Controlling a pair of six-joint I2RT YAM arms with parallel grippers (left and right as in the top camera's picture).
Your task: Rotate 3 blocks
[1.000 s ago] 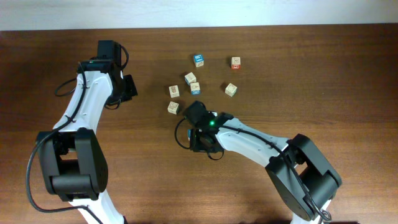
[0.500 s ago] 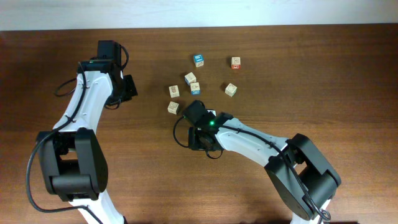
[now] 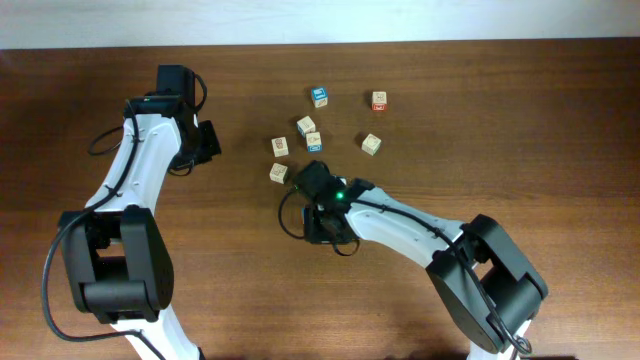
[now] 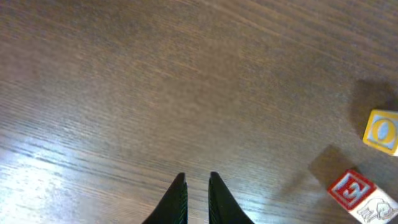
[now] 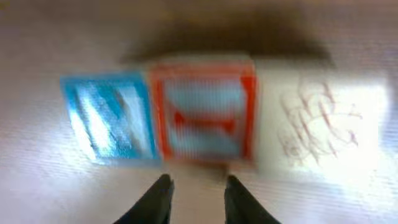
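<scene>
In the right wrist view three blocks lie in a touching row, all blurred: a blue-framed one [image 5: 112,118], a red-framed one [image 5: 202,112] and a plain beige one [image 5: 317,121]. My right gripper [image 5: 198,183] is open just in front of the red-framed block, its fingertips short of it with nothing between them. From overhead the right wrist [image 3: 322,190] covers this row. My left gripper [image 3: 210,140] hovers far to the left over bare wood. In its own view its fingers [image 4: 180,186] are nearly together and hold nothing.
Several other cubes lie scattered beyond the right wrist: a blue one [image 3: 319,96], a red one [image 3: 379,100] and beige ones [image 3: 306,126] [image 3: 371,144] [image 3: 278,173]. The left wrist view shows a yellow-faced cube [image 4: 380,130] and a red E cube [image 4: 351,190] at right.
The right wrist has shifted very slightly over the row. The left arm and the scattered cubes have not moved.
</scene>
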